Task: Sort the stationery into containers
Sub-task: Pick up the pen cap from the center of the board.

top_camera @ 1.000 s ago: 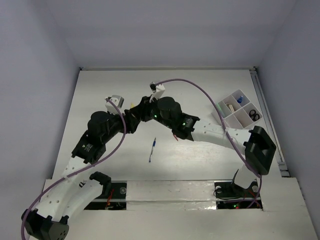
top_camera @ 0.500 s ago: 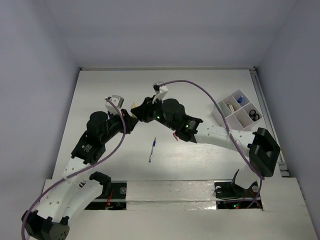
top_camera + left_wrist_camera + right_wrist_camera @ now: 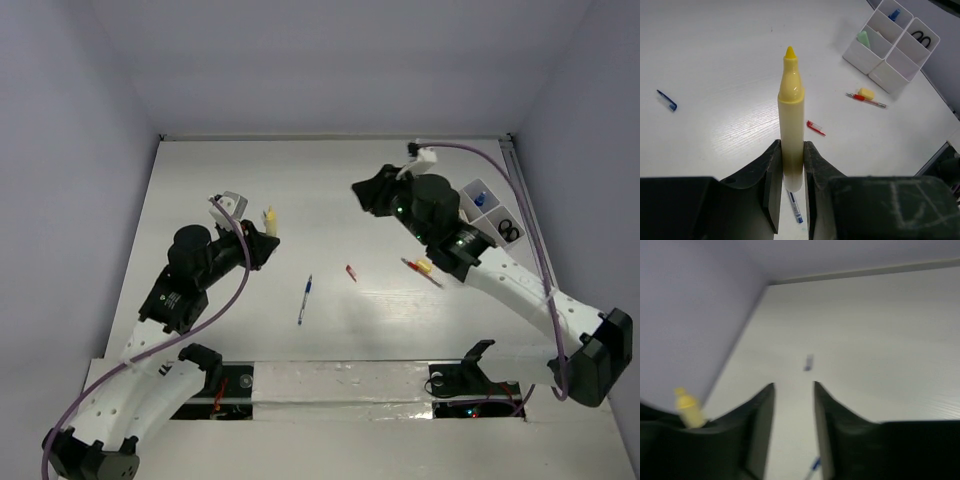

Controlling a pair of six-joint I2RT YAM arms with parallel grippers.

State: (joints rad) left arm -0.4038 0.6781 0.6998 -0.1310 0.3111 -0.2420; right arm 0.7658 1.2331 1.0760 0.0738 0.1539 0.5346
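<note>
Marker (image 3: 791,100) is what's in play: pale yellow, pinched near its butt end by the left gripper (image 3: 791,150). The jaws are pressed against its sides, and it's held up over the left-middle of the worktop (image 3: 330,170) with the tip poking straight out past the fingers toward the far edge. Tray (image 3: 896,72) sits over by the right edge, so from the marker it's off to the right and well apart. Right gripper (image 3: 793,387) hangs between the two, jaws spread with nothing in them. It's the nearer arm to the tray, so I'd guess either a long reach by the left or a handoff. The marker's long, so it probably goes in end-first, not flat. In the tray: scissors (image 3: 922,37) in the compartment closest to the right edge, a blue bit (image 3: 894,14) in the far one, a mint eraser (image 3: 863,38) in the one facing mid-worktop. Loose: pencil (image 3: 867,100) near the tray, a red bit (image 3: 815,128) mid-worktop, pen (image 3: 304,298) toward the near edge.
</note>
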